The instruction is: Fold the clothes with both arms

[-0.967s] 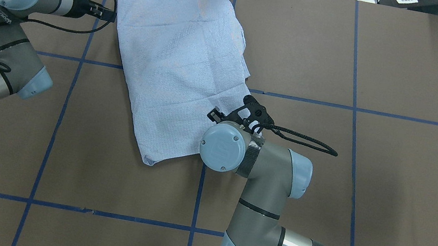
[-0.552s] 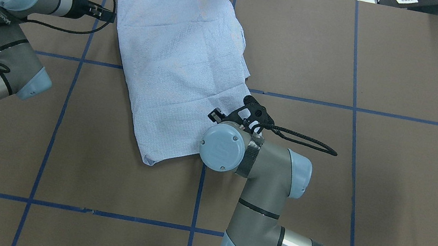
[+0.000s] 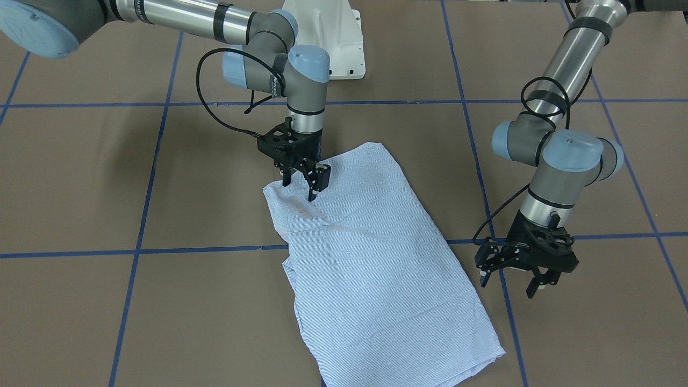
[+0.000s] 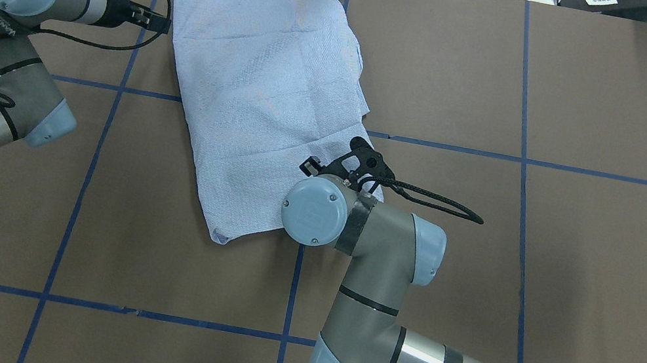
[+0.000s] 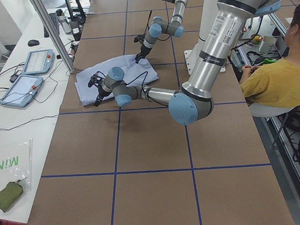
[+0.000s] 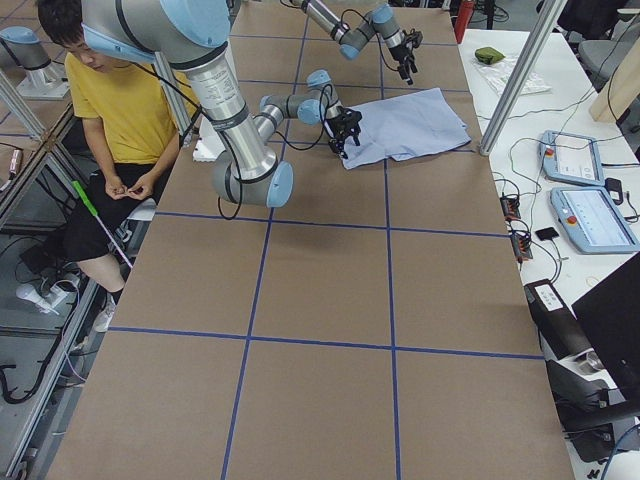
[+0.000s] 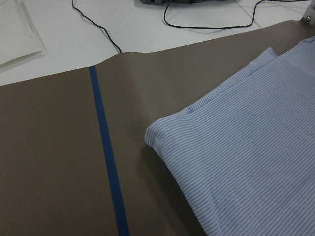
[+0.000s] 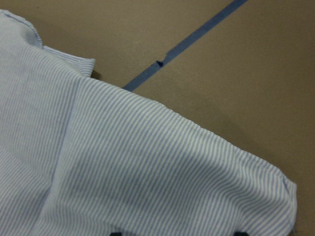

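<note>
Exterior front-facing: right pincer, apart, is hovering over the shirt at its 11 o'clock corner; left pincer, apart, at 3 o'clock; advising pinching every layer.

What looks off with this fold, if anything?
The shirt lies skewed to the blue tape grid, and a lower layer pokes out unevenly along its edge on the robot's right. Nothing torn or spilled.

Striped shirt on brown table, seated person beside
</note>
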`<state>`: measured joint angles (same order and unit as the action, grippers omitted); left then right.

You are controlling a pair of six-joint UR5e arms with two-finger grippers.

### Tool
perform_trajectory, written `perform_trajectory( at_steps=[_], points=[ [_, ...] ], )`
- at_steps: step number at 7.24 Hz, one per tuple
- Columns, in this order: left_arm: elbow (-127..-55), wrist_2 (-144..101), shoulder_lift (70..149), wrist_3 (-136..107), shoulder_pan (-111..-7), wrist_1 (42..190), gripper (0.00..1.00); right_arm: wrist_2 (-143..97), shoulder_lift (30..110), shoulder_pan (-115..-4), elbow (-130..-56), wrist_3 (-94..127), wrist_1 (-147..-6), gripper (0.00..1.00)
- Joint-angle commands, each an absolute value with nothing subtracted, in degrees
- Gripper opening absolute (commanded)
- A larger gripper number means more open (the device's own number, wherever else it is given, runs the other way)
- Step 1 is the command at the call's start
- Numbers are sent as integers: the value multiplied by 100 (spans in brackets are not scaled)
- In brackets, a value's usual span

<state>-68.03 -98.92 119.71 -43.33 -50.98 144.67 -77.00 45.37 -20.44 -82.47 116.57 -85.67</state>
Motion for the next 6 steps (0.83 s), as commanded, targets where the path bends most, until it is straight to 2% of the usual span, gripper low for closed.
perform_trajectory(
  at_steps=[1,2,3,6],
  points=[
    [-6803,-9896,11971,-4333,-5089,14467,100,-7708,4412,-2048,-8174,11689,-8561,48],
    [-6794,-9888,11971,-4333,-5089,14467,100,-7708,4360,-2057,-8174,11689,-8552,10],
    [-6803,-9888,11953,-4333,-5080,14467,100,-7708,4351,-2057,-8174,11681,-8552,0],
    [-6855,-9896,11866,-4342,-5080,14607,100,-7708,4342,-2057,-8165,11672,-8569,0]
  ],
)
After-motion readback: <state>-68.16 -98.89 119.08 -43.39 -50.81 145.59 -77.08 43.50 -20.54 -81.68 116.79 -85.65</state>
